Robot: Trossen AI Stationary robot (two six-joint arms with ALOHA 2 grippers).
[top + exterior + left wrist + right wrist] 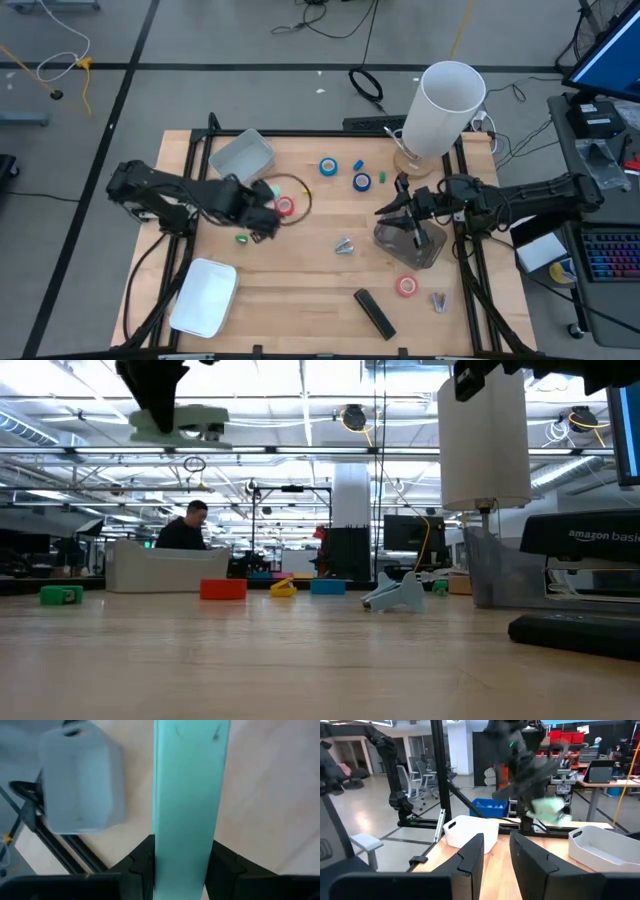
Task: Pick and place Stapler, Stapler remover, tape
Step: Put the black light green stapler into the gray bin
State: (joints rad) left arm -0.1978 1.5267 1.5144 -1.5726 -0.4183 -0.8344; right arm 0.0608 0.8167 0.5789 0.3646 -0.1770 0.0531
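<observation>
My left gripper (262, 205) is shut on a mint-green stapler (190, 795), held high above the table in the low view (180, 425). My right gripper (398, 208) is open and empty over a clear container (412, 248); its fingers (470, 857) point toward the table's left. Two blue tape rolls (328, 167) (361, 181) lie flat at the far middle. One red roll (285, 206) lies by my left gripper, and another (406, 286) at the near right. A silvery stapler remover (344, 245) and a black stapler (374, 312) lie on the table. My left gripper pinches the mint stapler's two long sides (165, 855) between its two fingers, at one end. The rest of the stapler runs forward past the fingertips. The arm comes from above (150, 390). The stapler hangs about level, clear of the table.
A grey bin (243, 155) stands at the far left and shows below the stapler (80, 780). A white tray (205, 295) sits near left, a tall white cylinder (445, 105) far right. A second remover (439, 300) and small green bits (241, 238) (381, 179) lie about.
</observation>
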